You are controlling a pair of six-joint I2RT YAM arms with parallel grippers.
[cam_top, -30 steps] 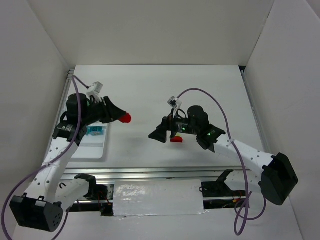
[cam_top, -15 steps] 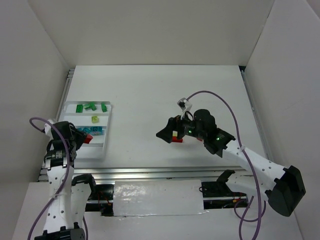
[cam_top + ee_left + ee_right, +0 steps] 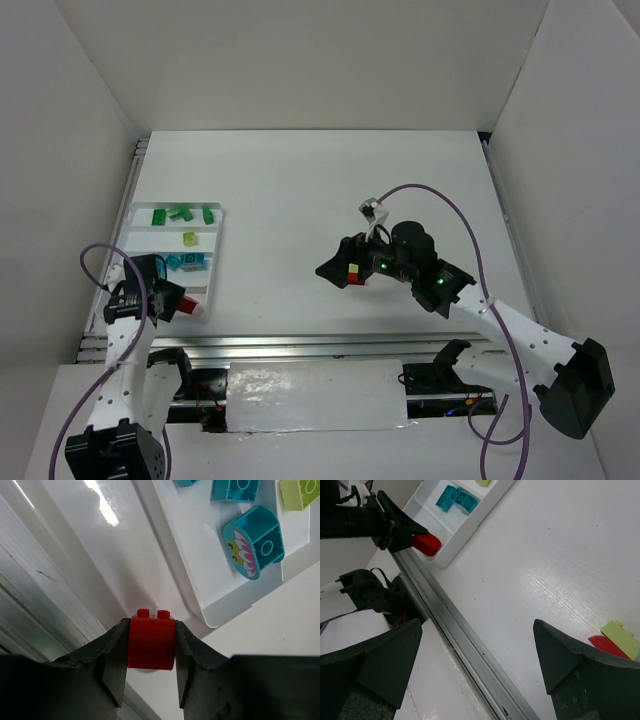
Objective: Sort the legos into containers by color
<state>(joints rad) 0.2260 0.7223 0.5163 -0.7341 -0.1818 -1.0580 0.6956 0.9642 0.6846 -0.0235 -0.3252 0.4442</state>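
One red lego (image 3: 151, 639) sits clamped inside the left pincer (image 3: 151, 630)

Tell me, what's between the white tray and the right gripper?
Only bare table between the tray and the right gripper, as the top view shows.

Even overhead light makes the white table (image 3: 300, 180) bright in the top view, with only faint soft shadows on it and mottled glare on the shiny strip (image 3: 315, 385) at its near edge. In the left wrist view a hard highlight streaks the upper left, and the red lego (image 3: 151, 639) is crisp between the shadowed left gripper fingers (image 3: 115, 665). The right gripper's fingers (image 3: 385, 660) are near-black and soft-edged.
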